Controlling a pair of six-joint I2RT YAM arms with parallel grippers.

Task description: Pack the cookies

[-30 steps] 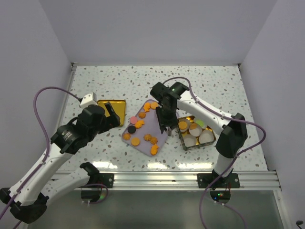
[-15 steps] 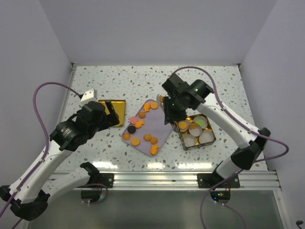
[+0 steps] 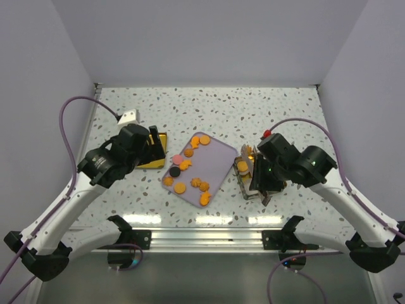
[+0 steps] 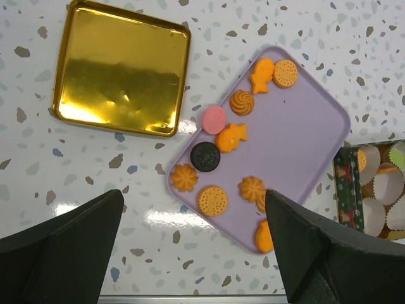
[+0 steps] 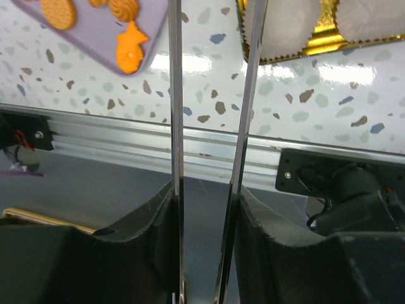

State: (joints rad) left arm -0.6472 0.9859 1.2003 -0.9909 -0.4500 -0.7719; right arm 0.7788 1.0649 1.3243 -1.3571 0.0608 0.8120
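The left gripper (image 4: 193, 196) hangs above the table (image 4: 38, 164), fingers (image 4: 63, 247) spread wide and holding nothing. Below it we see the cookies (image 4: 212, 200) lying loose on the purple tray (image 4: 304, 139): mostly orange, plus a pink cookie (image 4: 214, 119) and a black cookie (image 4: 205, 155). A gold lid (image 4: 120, 76) lies left of the tray. The tin (image 4: 347, 183) stands just right of it, lined with paper cups (image 4: 389, 187); one cup holds an orange cookie. The right gripper (image 5: 216, 12) is over the tin's near side, its thin blades slightly apart with something held between them.
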